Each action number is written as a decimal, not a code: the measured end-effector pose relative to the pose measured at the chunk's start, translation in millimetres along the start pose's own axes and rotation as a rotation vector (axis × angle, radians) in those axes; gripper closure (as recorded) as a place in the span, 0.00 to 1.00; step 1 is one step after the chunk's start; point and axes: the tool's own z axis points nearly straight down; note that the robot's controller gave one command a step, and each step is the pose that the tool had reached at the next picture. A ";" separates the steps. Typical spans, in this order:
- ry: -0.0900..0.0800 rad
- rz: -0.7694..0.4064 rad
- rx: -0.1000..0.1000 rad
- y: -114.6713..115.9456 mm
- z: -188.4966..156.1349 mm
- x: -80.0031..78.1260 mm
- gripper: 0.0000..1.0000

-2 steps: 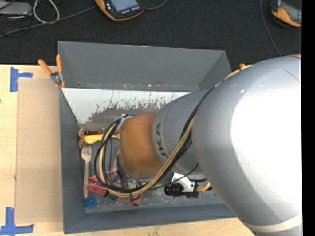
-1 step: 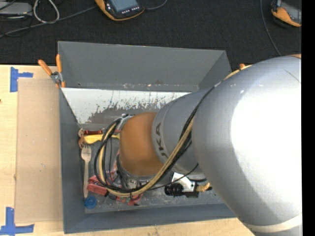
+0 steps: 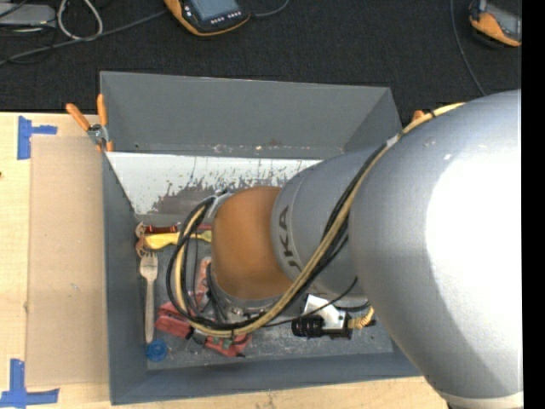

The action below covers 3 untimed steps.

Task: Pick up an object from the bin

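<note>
Claw (image 3: 223, 320) low in the bin's (image 3: 247, 118) middle, masked by the orange wrist cover (image 3: 243, 241); could not tell open from closed. Nearest candidate judged the red pieces (image 3: 174, 322), just left and nearward of it. Pale fork (image 3: 149, 290) farther left, lengthwise near-to-far. Remainder largely hidden under the arm (image 3: 443, 254).

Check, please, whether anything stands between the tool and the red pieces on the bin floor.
Nothing visible does: the orange wrist cover hangs right above the red pieces, with the white fork off beside them. What lies under the cover is hidden.
</note>
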 end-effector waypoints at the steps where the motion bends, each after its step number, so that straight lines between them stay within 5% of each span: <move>1: -0.003 0.000 -0.004 0.7 -27.9 -0.9 1.00; 3: -0.001 0.002 -0.002 -0.7 -45.0 -0.8 1.00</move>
